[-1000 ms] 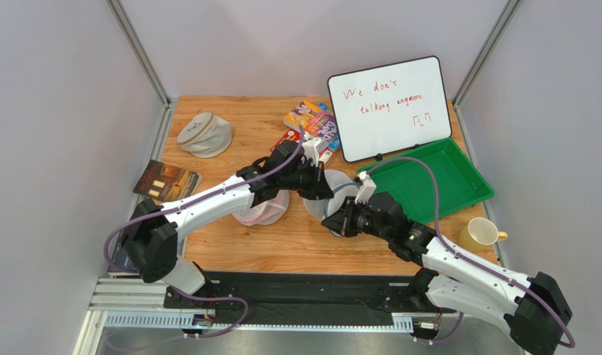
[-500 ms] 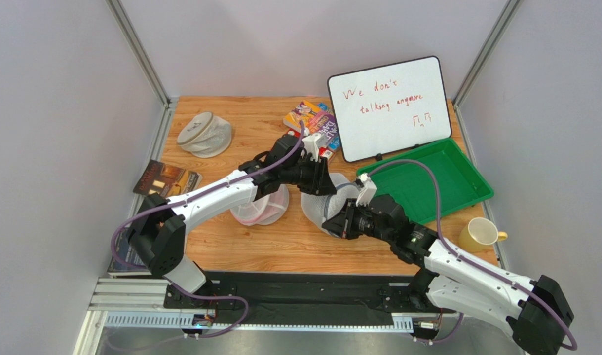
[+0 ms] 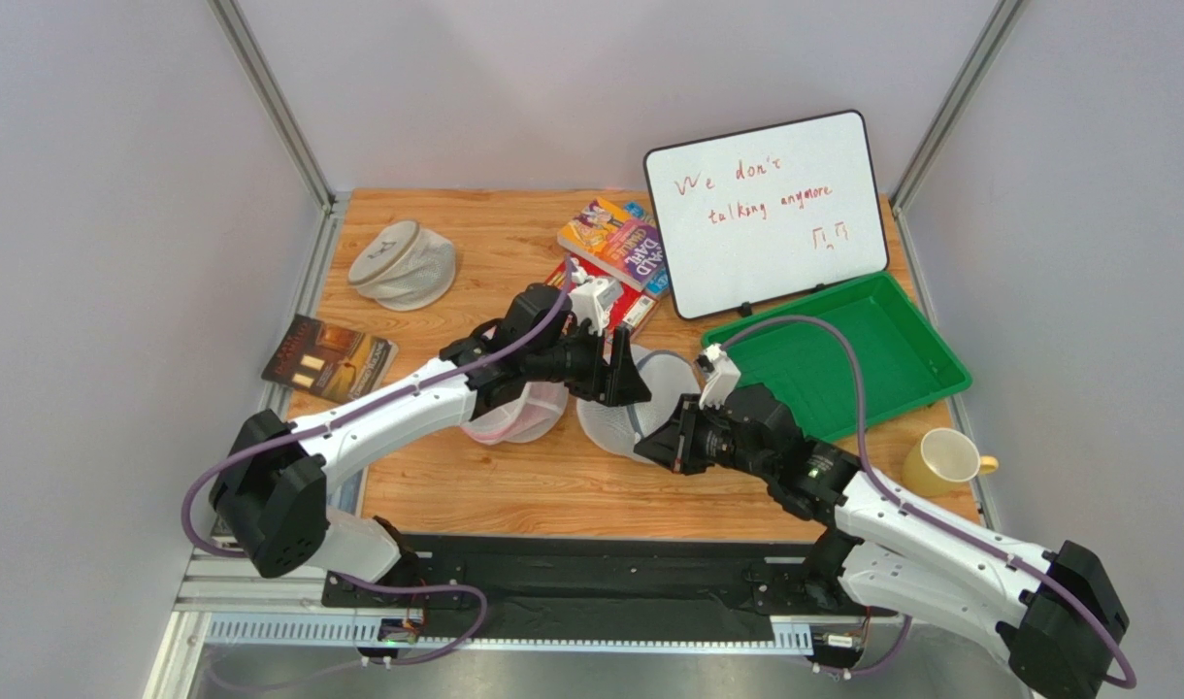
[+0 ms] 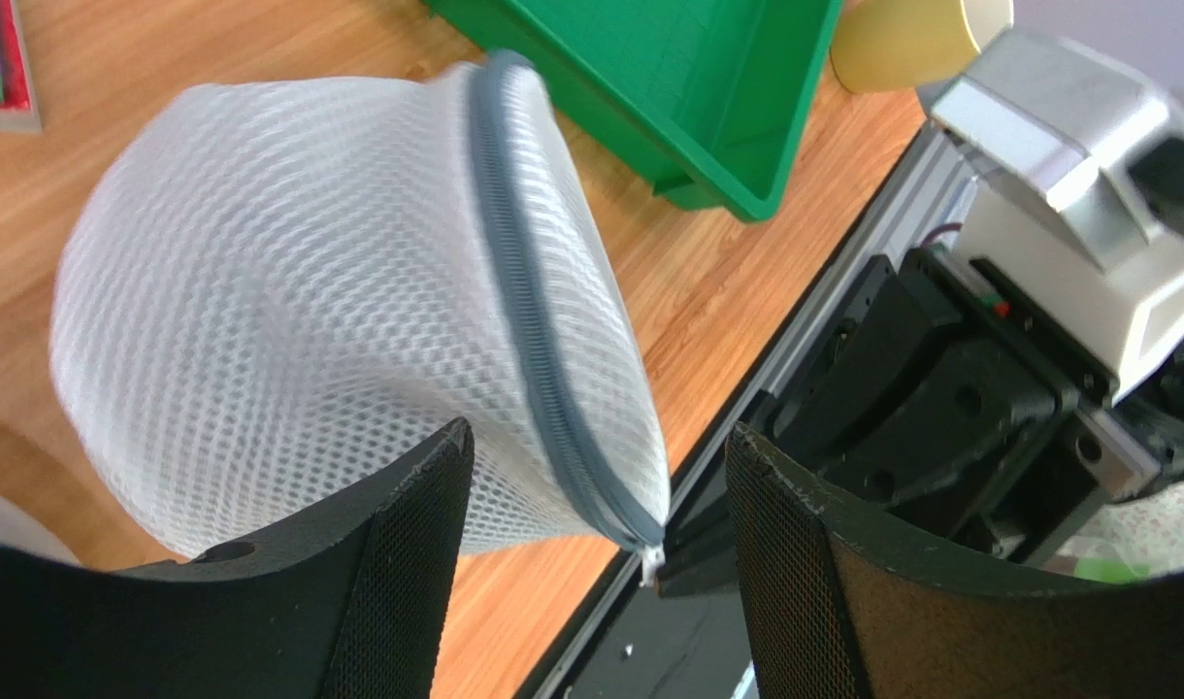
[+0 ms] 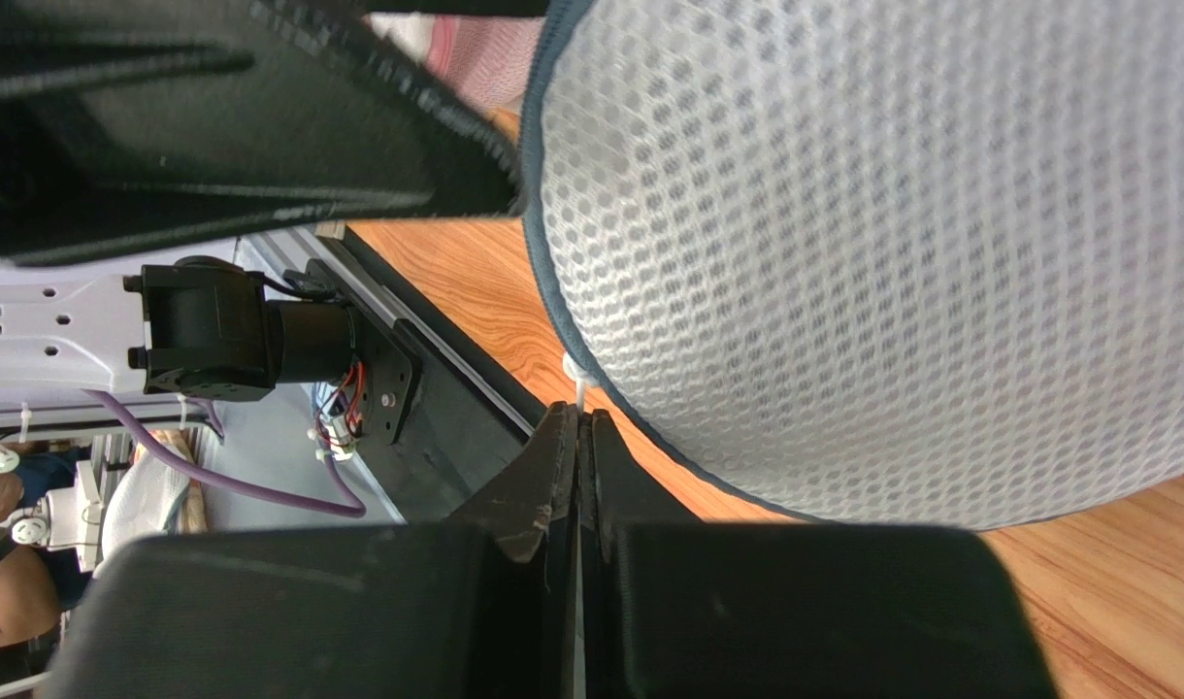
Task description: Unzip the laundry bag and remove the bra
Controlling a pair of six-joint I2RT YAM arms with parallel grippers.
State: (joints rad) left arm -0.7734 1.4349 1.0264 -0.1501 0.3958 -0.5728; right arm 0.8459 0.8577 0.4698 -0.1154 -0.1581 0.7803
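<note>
The laundry bag (image 3: 623, 418), white mesh with a grey-blue zipper (image 4: 532, 321), hangs just above the table's middle. My right gripper (image 3: 674, 441) is shut on its small white zipper pull (image 5: 572, 382), at the lower end of the zipper. In the right wrist view that gripper (image 5: 578, 415) has its jaws pressed together on the tab, and the bag (image 5: 875, 248) bulges above. My left gripper (image 4: 598, 437) stands open just left of the bag (image 4: 306, 291), gripping nothing. From above, the left gripper (image 3: 623, 382) is at the bag's upper edge. The bra is hidden.
A pink-tinted mesh bag (image 3: 513, 415) lies under the left arm, and a beige-grey bag (image 3: 403, 264) sits at the back left. A whiteboard (image 3: 766, 211), green tray (image 3: 846, 357) and yellow mug (image 3: 941, 459) stand to the right. Books (image 3: 613, 248) lie at the back, a booklet (image 3: 327, 356) left.
My left gripper has opened, let go of the bag and drawn back to the left. The bag, held by the right gripper, has stayed in about the same place.
</note>
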